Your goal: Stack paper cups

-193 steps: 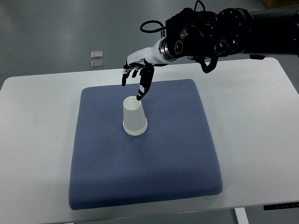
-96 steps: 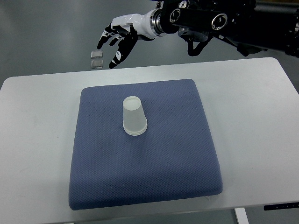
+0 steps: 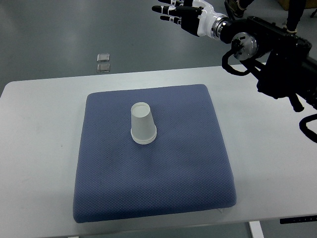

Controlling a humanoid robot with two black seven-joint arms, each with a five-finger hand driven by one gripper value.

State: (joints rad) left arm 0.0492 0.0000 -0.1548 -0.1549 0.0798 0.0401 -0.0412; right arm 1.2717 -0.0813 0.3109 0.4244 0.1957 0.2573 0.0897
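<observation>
Nearest you, on the white worktop (image 3: 34, 163), lies a blue textured mat (image 3: 153, 188) that covers most of the middle of the surface. On that mat, a little toward its far-left part, you see the stacked paper cups (image 3: 142, 124) standing upside down: the wide rims sit on the mat and the narrow closed base faces up. Their long axis runs roughly vertical, and at the bottom you can make out more than one rim nested together. Nothing touches the cups.

Beyond the mat, past the worktop's far edge, two small square tiles (image 3: 103, 62) lie on the grey floor (image 3: 49, 34), one just behind the other.

Farthest off, at the top of the view, your right hand (image 3: 181, 12) hovers over the floor, well apart from the cups. Its black arm (image 3: 277, 54) enters from the right edge and reaches up and leftward. The white palm faces down, the dark fingers (image 3: 166, 10) are spread and pointing left, and the hand holds nothing.
</observation>
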